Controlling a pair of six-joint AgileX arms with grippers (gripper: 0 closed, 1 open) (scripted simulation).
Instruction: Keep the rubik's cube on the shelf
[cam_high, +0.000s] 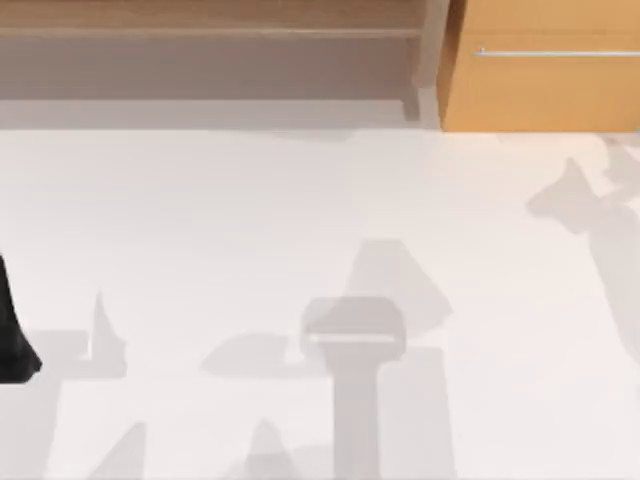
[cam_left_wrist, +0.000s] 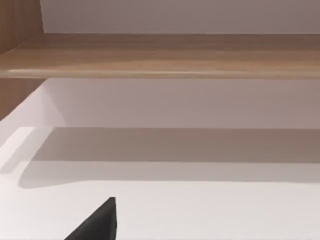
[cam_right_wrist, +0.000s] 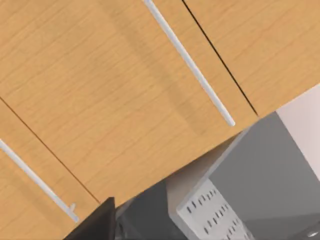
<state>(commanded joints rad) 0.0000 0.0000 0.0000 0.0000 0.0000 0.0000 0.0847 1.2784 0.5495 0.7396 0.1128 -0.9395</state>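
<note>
The shelf runs along the far left of the white surface, beside the drawer; I cannot tell where the rubik's cube is, so finding it comes first. Left arm sits at the left edge; I cannot tell either claw's state; no writing is readable.

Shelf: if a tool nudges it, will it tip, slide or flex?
Probably won't tip: the shelf is long and low, resting on the table. Its wooden board looks rigid, so little flex. Likely heavy to slide, and the drawer close beside it may block sideways movement.
</note>
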